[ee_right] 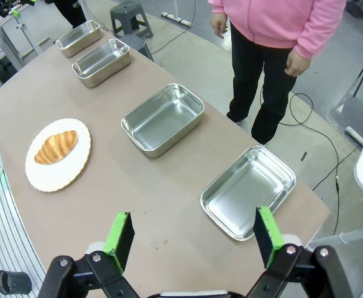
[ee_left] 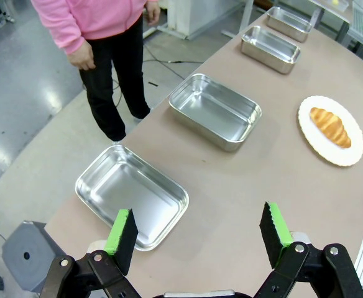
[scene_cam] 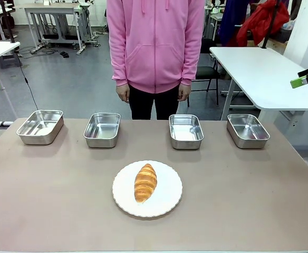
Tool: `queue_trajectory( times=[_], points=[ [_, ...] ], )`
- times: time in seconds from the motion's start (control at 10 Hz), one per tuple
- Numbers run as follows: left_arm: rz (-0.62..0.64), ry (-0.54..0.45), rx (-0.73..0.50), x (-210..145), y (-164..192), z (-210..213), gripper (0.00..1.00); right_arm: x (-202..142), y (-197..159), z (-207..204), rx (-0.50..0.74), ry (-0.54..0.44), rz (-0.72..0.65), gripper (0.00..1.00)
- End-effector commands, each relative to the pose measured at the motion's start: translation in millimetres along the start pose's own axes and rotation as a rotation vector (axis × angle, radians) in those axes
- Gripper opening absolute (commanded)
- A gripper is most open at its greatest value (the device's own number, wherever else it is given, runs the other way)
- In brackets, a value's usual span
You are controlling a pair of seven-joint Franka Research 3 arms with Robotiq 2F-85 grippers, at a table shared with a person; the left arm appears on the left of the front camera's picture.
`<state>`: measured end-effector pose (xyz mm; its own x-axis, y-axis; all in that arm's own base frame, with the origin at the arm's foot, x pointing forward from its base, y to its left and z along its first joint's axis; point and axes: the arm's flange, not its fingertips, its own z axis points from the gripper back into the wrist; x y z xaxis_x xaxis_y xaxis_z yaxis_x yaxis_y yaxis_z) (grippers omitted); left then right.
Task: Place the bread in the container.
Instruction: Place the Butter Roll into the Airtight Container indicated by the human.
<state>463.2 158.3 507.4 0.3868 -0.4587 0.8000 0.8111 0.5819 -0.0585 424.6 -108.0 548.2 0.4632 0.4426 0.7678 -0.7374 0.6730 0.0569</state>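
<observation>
Bright, even indoor light, sharp focus.
Soft shadows sit under the pans (scene_cam: 102,141) on the bench (scene_cam: 48,211); steel glints, the floor (ee_left: 20,124) shows glare, and wrist views bow at the edges.

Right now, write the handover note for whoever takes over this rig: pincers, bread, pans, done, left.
Left pincer: open, empty, held high at the left side.
Right pincer: open, empty, held high at the right side.
Bread: lying on the white plate, untouched.
Steel pans: four in a row beyond the plate, all empty; target unclear.
Done: nothing. Left: grasp bread, place it in a pan.
</observation>
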Motion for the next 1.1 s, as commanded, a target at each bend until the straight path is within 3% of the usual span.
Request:
queue_trajectory(
  times=[0.0,1.0],
  points=[
    [-0.004,0.002,0.001,0.8,-0.5,0.0,1.00,0.8,-0.4,-0.5,0.005,-0.012,0.002,1.00],
    [-0.004,0.002,0.001,0.8,-0.5,0.0,1.00,0.8,-0.4,-0.5,0.005,-0.012,0.002,1.00]
  ],
)
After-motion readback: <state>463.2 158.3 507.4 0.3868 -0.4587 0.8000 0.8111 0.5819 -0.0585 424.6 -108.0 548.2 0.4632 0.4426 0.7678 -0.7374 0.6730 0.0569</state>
